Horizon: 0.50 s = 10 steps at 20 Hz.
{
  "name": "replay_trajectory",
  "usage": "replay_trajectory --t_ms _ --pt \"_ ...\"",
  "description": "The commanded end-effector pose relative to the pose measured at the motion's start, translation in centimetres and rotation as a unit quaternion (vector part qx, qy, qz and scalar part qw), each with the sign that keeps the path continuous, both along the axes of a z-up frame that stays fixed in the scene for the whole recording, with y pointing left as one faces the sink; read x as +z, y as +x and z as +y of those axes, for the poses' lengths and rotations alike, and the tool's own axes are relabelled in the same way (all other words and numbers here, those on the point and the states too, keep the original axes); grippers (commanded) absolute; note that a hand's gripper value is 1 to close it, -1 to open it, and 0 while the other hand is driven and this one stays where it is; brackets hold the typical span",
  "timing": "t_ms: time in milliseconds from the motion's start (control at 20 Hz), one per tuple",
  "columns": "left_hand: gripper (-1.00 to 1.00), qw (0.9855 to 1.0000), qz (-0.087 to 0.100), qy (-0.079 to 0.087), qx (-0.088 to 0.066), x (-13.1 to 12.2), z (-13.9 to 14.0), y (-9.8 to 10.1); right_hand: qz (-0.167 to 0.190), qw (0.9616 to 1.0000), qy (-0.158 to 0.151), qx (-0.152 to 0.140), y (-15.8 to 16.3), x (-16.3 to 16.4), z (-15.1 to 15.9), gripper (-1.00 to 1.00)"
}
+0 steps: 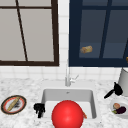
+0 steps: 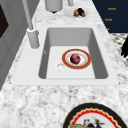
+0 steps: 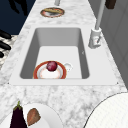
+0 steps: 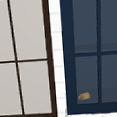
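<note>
An orange-rimmed plate lies on the floor of the sink with a dark red round thing on it; both also show from the right as plate and red thing. From the front a big red ball covers the sink's front, with a sliver of orange rim beside it. My left hand hovers at the sink's left edge, fingers hanging down, holding nothing. My right hand floats over the right counter beside a grey pot, fingers stretched out, holding nothing.
The faucet stands behind the sink. A patterned plate with a long yellow food lies on the left counter. A white plate with an eggplant sits at the right. A bread roll rests behind the blue cabinet's glass door.
</note>
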State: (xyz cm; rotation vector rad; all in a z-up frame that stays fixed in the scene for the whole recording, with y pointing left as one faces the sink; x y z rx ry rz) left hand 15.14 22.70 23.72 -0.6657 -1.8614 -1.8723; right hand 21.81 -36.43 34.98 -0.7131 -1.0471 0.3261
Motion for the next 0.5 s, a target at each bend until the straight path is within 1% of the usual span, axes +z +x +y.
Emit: replay_trajectory --t_ms 0,250,450 --pt "0.00 1.0000 0.000 0.000 0.000 0.00 0.00 0.00 -0.029 0.9978 0.058 -0.010 -1.04 0.40 -0.66 -1.00" --pt "0.00 1.0000 0.000 0.000 0.000 0.00 0.00 0.00 -0.043 0.9959 0.079 -0.012 -1.78 0.70 -1.54 -1.00" --pt "0.00 1.0000 0.000 0.000 0.000 0.00 0.00 0.00 -0.050 0.9943 0.089 -0.030 -1.71 1.06 -1.59 -1.00"
